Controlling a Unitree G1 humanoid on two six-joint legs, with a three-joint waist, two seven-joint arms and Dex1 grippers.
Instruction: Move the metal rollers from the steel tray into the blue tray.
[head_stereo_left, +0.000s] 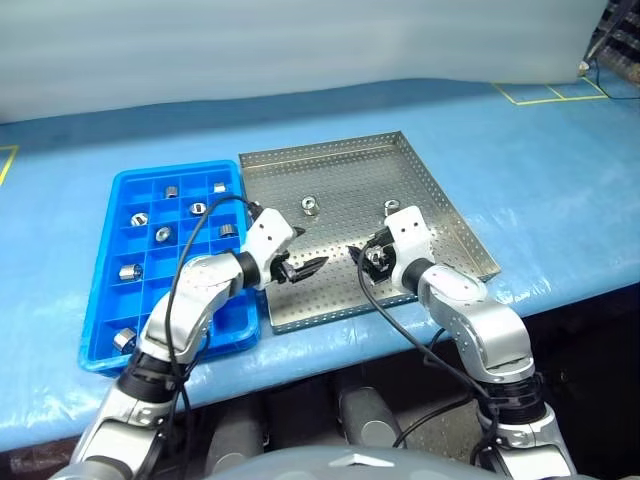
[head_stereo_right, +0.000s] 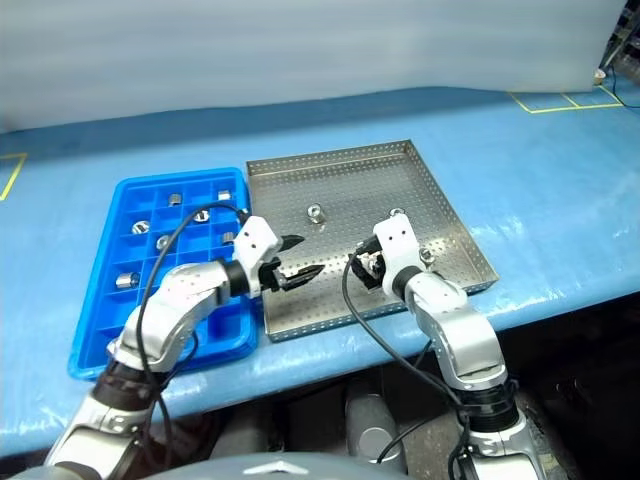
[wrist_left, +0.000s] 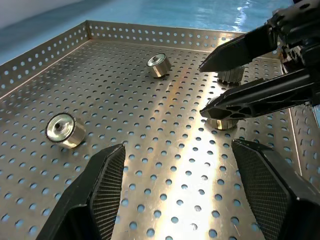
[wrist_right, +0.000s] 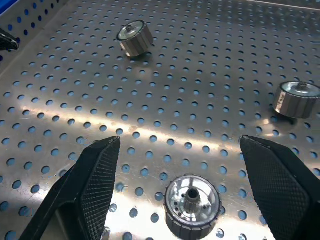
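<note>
Right wrist view: nearest the lens, a roller (wrist_right: 192, 204) stands on end on the steel tray (wrist_right: 210, 75), between the right gripper's (wrist_right: 186, 175) wide-open, empty fingers. Two more rollers stand farther ahead on end, one (wrist_right: 134, 38) off toward the left gripper, one (wrist_right: 296, 99) to the other side.

Left wrist view: the left gripper (wrist_left: 185, 187) is also spread open, holding nothing; the bare perforated floor lies between its fingers, a roller (wrist_left: 65, 130) just beyond one fingertip.

Head views: both grippers hang over the steel tray's near half, tips facing each other. The blue tray (head_stereo_left: 112, 300) beside the left gripper (head_stereo_left: 300, 262) already holds several rollers.

Step, by judgement: pick-up approach by the right gripper. Next move needs a descent and closing squarely around the nearest roller.

Rollers: shiny, short, knurled sides, hollow centre.
</note>
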